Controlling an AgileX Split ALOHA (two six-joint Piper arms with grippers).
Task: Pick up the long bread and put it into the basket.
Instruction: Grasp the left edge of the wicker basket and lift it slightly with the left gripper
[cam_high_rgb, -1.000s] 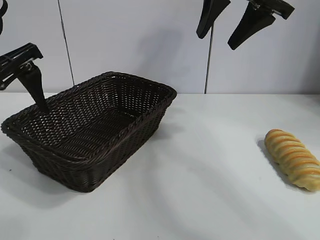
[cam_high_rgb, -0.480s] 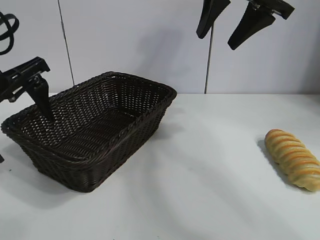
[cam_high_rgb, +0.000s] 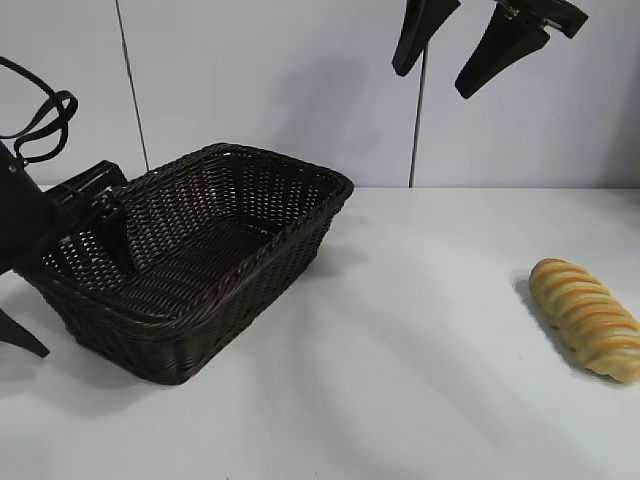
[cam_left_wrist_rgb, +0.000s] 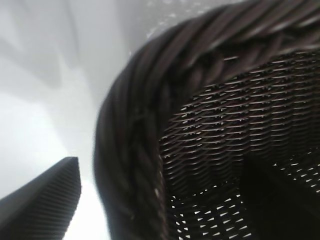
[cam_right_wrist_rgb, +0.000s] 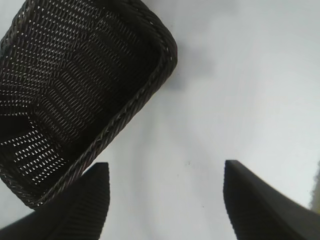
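Bread (cam_high_rgb: 587, 318): on the counter (cam_high_rgb: 400, 380) well right of the basket (cam_high_rgb: 190, 260), long axis slanting away; my right jaws (cam_high_rgb: 480, 45) nearer, parted, empty; left jaws (cam_high_rgb: 70, 290) straddle basket's rim.

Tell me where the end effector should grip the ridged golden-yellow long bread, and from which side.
Grip the golden-yellow long bread across its middle, coming from above: it lies flat on the white table with open space along both long sides, and its narrow width probably suits the fingers.

Left arm: my left gripper (cam_high_rgb: 65, 300) was matte black, a looped black cable above the basket (cam_high_rgb: 250, 250).
Right gripper (cam_high_rgb: 475, 45): black tapered fingers (cam_right_wrist_rgb: 75, 210), pads finely ribbed.
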